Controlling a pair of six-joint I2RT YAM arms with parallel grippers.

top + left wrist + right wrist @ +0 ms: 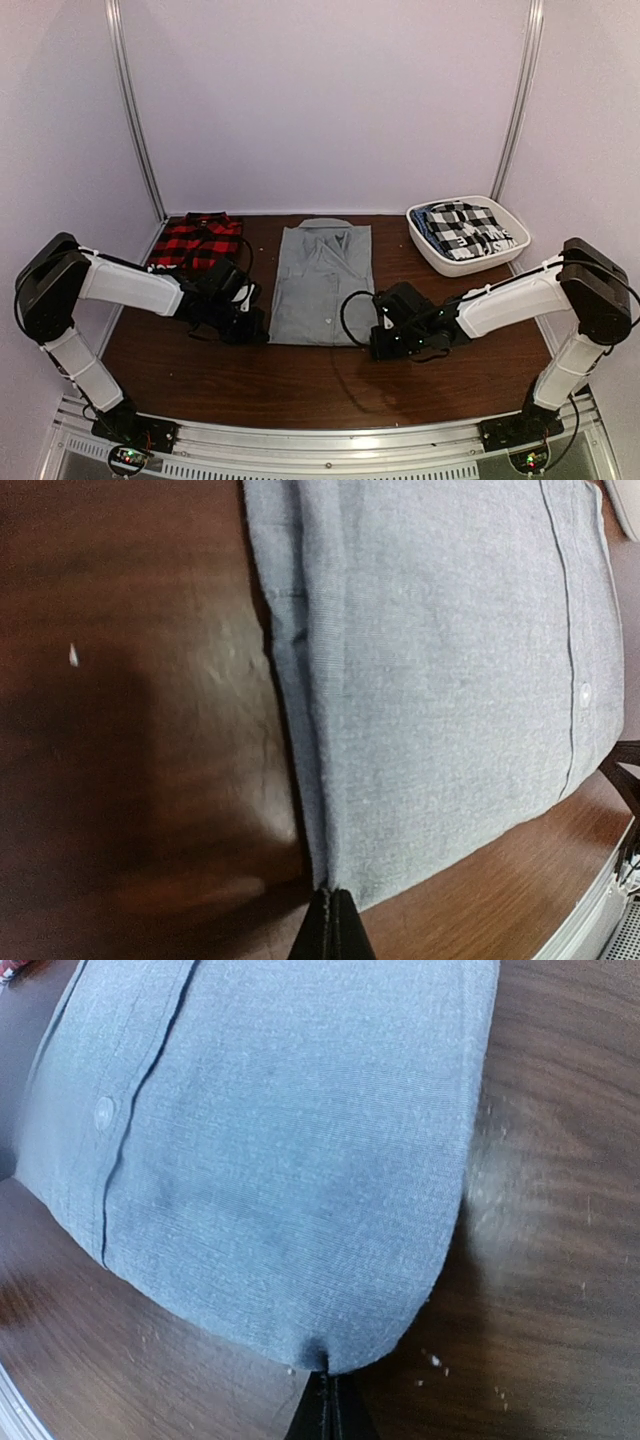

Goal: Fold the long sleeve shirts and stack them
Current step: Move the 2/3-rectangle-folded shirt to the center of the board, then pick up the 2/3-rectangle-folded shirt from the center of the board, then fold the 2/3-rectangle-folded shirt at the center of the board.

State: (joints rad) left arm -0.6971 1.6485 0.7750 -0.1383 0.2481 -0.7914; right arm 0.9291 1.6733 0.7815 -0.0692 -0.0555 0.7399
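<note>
The light grey long sleeve shirt (322, 282) lies buttoned on the brown table, its sides folded in to make a narrow rectangle with the collar at the far end. My left gripper (260, 326) is at its near left corner. In the left wrist view the left gripper (333, 908) is shut, pinching the hem of the grey shirt (440, 660). My right gripper (376, 340) is at the near right corner. In the right wrist view the right gripper (330, 1390) is shut, and the cloth of the grey shirt (280, 1160) puckers into it. The red-and-black plaid shirt (195, 241) lies folded at the back left.
A white tub (447, 263) at the back right holds black-and-white checked cloth (466, 229). Pale walls close in the table (300, 380) at the back and sides. A metal rail (320, 440) runs along the near edge by the arm bases.
</note>
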